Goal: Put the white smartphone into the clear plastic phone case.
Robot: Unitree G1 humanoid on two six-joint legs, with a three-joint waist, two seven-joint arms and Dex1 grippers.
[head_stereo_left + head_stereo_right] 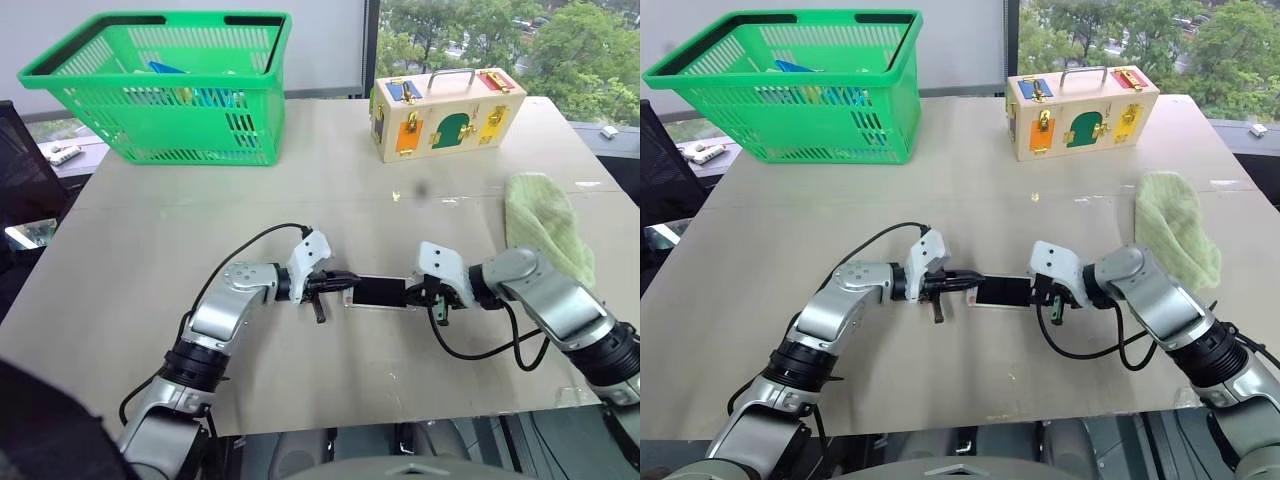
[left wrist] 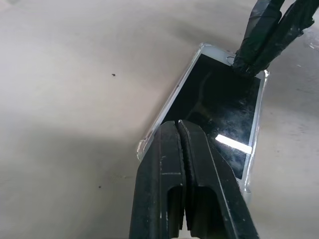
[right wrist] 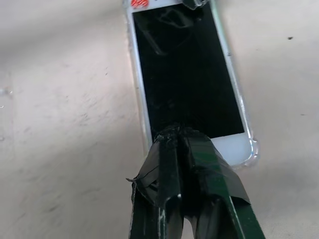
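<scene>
Left gripper [image 2: 180, 130]: both black fingers pressed together, nothing between them, tips resting on one short end of the white smartphone [image 2: 219, 109]. Right gripper [image 3: 175, 133]: fingers likewise closed flat against each other, wrapped in dark tape, tips down on the opposite short end of the phone, at the edge of the screen next to the white bezel. Neither gripper clamps anything; each only touches the phone's face from above.

Phone lies flat, screen up, on the table [image 1: 200, 230], lengthwise between the two grippers, near the table's front edge. Dark screen, a bright reflected streak on the glass. Clear plastic phone case [image 3: 253, 149]: its transparent rim runs around the phone's edge and rounded corners on both long sides; phone appears seated inside it. Whether every corner is fully snapped in, I cannot tell.

Black cables loop from both wrists across the tabletop.

Further out: pale green cloth [image 1: 545, 225] bunched at the table's right side, well apart from the phone. Wooden latch box [image 1: 445, 112] with coloured doors and a metal handle at the far right. Green plastic shopping basket [image 1: 165, 85] at the far left corner, with some blue and yellow items inside.
</scene>
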